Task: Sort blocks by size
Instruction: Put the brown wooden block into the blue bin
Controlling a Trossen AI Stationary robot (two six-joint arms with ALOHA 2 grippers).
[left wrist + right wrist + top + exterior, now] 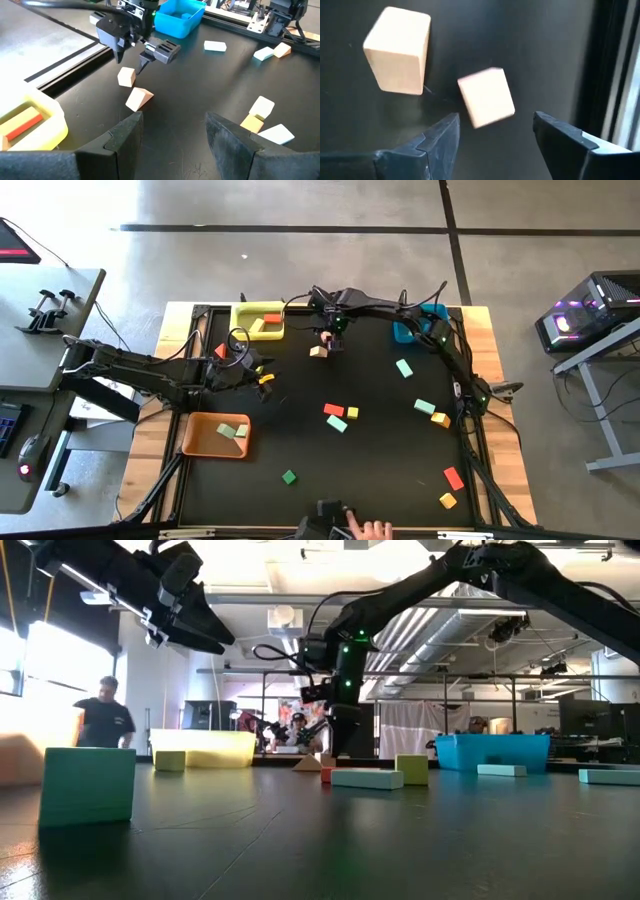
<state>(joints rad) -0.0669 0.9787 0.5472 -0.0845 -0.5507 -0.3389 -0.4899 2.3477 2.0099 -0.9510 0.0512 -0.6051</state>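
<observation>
My right gripper (328,330) is open at the table's far middle, pointing down. A small tan cube (486,97) lies under its spread fingers, apart from both. A larger tan block (397,50) rests on the mat beside it. In the left wrist view they show as a cube (126,76) below the gripper (131,59) and a wedge (139,98). My left gripper (172,135) is open and empty, raised over the mat's left part (262,375). Other blocks lie scattered: mint (404,367), red (333,410), green (289,476).
A yellow bin (245,330) with a red block stands at the far left. A blue bin (408,332) stands at the far right. An orange bin (205,442) with mint blocks stands at the near left. A person's hand (375,530) is at the near edge.
</observation>
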